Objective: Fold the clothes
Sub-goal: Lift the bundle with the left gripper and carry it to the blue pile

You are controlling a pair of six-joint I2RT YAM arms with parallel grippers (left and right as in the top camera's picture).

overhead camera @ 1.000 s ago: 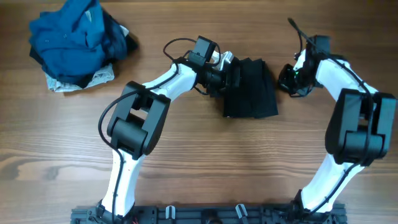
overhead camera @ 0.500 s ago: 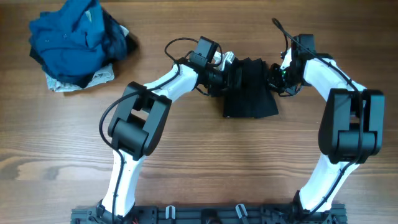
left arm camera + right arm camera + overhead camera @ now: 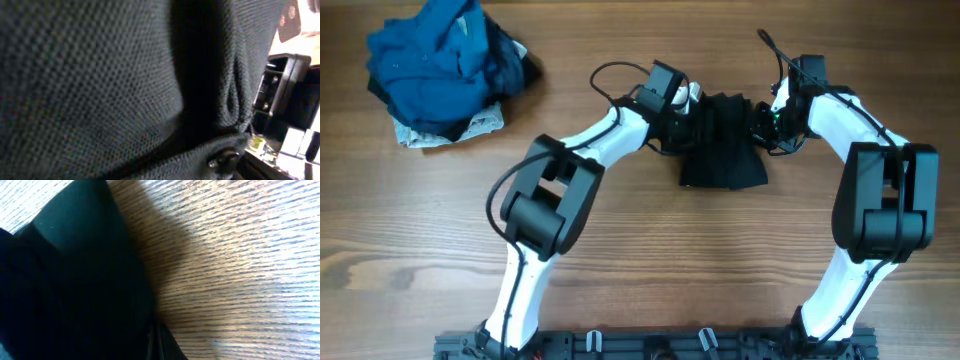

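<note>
Overhead view: well to the left of the black garment (image 3: 725, 155), a heap of blue clothes (image 3: 440, 65) is seen, not yet folded. The left gripper (image 3: 692, 118) is pressed against the garment's upper left edge. The left wrist view is filled by dark knit fabric, so it cannot be told whether the jaws are apart or clamped on cloth. The garment itself lies as a compact, partly folded rectangle on the table (image 3: 650, 270), between the two grippers. The right gripper (image 3: 765, 125) is set at the garment's upper right edge. In the right wrist view only dark cloth and bare wood grain are shown, so its jaw state cannot be told either.

The step in hand is judged to be another fold of this garment. It would be done best if both upper corners were caught through every layer, raised together and level, and carried towards the garment's near hem without the lower layers being dragged. Uneven height would probably skew the fold.
</note>
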